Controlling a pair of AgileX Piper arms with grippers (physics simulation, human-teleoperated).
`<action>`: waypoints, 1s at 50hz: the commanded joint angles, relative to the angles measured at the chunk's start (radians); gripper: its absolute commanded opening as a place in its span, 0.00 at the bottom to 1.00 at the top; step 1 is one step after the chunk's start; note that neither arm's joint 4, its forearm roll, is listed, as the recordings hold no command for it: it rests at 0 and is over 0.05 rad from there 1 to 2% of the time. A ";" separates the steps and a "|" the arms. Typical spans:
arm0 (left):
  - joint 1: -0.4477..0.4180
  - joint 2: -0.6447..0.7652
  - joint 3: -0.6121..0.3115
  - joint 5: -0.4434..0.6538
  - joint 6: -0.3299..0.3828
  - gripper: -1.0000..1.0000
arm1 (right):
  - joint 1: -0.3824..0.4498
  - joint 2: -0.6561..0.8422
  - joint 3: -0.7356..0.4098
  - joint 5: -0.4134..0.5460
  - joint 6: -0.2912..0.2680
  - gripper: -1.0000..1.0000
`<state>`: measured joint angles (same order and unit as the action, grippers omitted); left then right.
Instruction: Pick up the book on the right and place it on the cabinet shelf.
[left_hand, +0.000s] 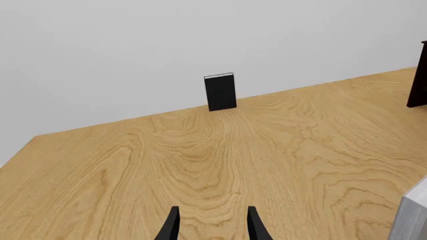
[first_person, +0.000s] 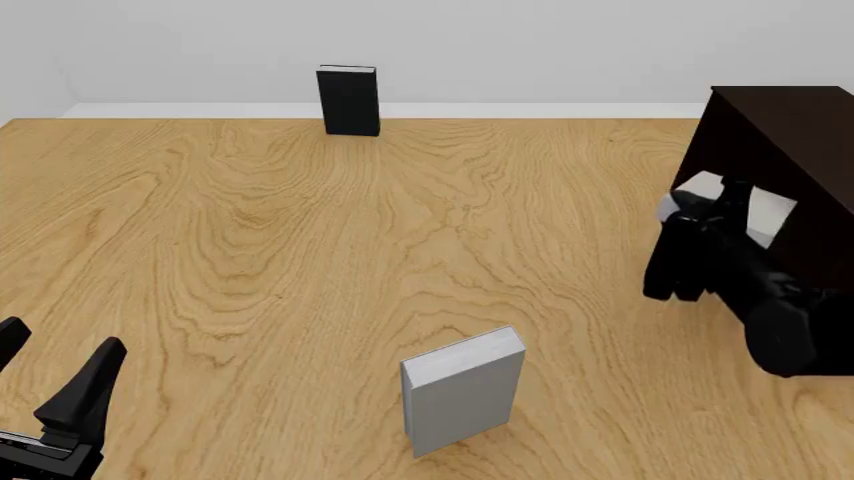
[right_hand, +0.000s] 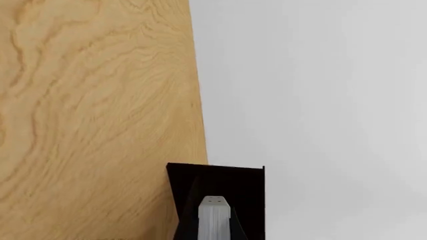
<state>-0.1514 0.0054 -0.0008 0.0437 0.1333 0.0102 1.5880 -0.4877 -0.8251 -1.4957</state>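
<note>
The right end effector (first_person: 714, 200) is clamped on the grey book (first_person: 730, 207) and holds it against the front of the dark cabinet (first_person: 787, 150). If the book meets a board edge, it can twist loose and fall onto the counter (first_person: 400, 250). The left end effector (first_person: 54, 375), far from the cabinet, has its fingers apart with nothing between them.

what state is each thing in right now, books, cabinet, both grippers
black book: upright at far table edge
near grey book: upright, free on table
held grey book: off table, at cabinet
cabinet: standing on table, right side
left gripper: open, empty
right gripper: shut on held grey book
</note>
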 joint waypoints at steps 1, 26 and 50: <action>0.003 0.000 0.000 0.000 0.001 1.00 | -0.030 0.043 -0.054 -0.005 0.007 0.00; 0.011 0.000 0.000 0.006 0.004 1.00 | -0.066 0.134 -0.165 0.027 0.007 0.00; 0.013 -0.001 0.000 0.010 0.011 1.00 | -0.143 0.206 -0.238 0.025 0.017 0.00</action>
<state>-0.1399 0.0044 -0.0004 0.0519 0.1416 -0.1044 1.7723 -0.6873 -0.7831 -1.4988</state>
